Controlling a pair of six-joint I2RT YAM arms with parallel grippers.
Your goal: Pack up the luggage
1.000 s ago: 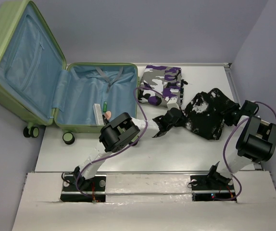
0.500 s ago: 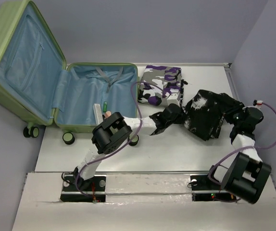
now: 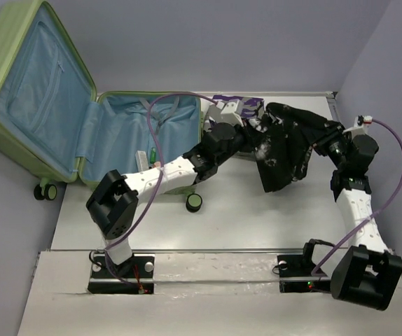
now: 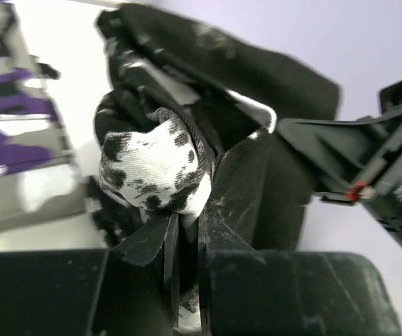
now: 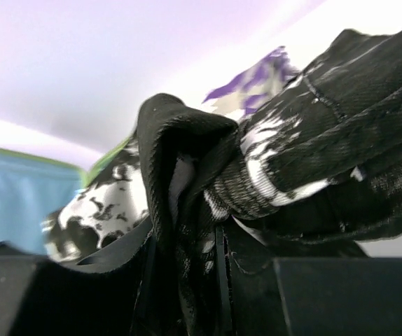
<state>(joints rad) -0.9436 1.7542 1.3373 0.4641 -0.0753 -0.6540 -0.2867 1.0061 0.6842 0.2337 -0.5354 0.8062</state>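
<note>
Seen from overhead, the luggage (image 3: 47, 98), a light-green hard-shell suitcase, lies open at the left end of a white table (image 3: 257, 217). Its lid leans back toward the left wall and shows light-blue lining. The base half sits flat on the table, with a white tube (image 3: 143, 164) and a small green stick (image 3: 155, 152) near its front edge. 2 black-and-green wheels (image 3: 195, 202) show along that edge.

The left arm reaches across the base's right corner. The left gripper (image 3: 250, 134) is clamped on 1 end of a black garment (image 3: 285, 150) flecked with white, and the right gripper (image 3: 321, 138) pinches the opposite end. The garment is stretched between them, just right of the luggage. It partly covers a folded purple, grey and black camouflage cloth (image 3: 232, 108). From above it is not clear whether the garment's lower edge touches the table.

Only the left wrist view shows that grip closely. The jaws are nearly together on a bunched fold of white fabric with black spots. The other arm's gripper is visible beyond the dark cloth.

Only the right wrist view shows the right fingers pressed onto a thick black fold. Behind it are a strip of the luggage's blue lining and green rim at left, with the purple cloth farther back.
</note>
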